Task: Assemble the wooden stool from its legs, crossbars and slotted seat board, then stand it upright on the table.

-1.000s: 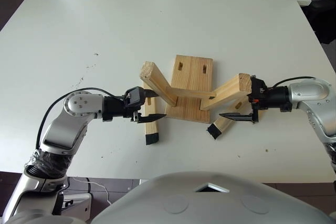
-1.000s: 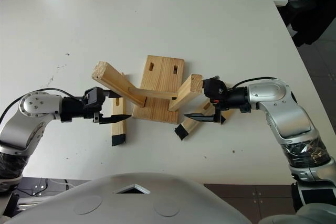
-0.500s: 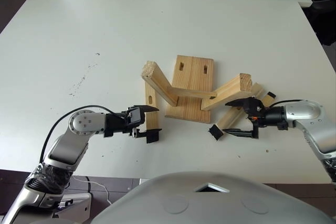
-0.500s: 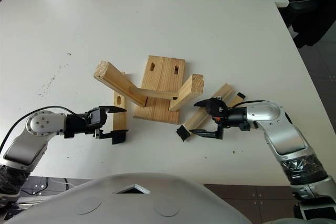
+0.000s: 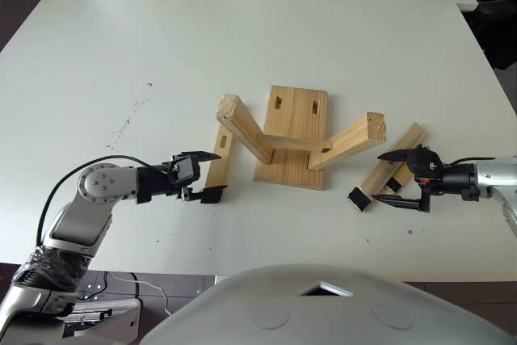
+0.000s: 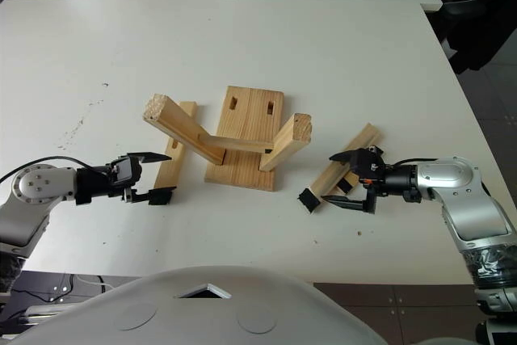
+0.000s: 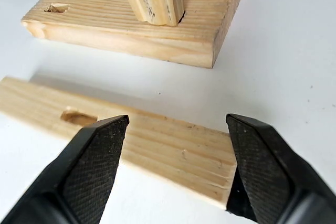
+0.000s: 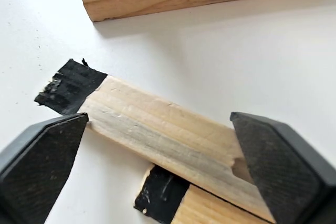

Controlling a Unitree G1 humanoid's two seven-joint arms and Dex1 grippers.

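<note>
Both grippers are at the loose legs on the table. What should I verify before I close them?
1. Left gripper open: ok.
2. It straddles the left loose leg: not ok, its fingers are spaced along the leg's length.
3. Right gripper open: ok.
4. Right loose leg lying alone: not ok, it lies alongside a second piece.
5. Two slots in the seat board free: ok.
6. Fitted legs seated firmly: cannot tell.
</note>
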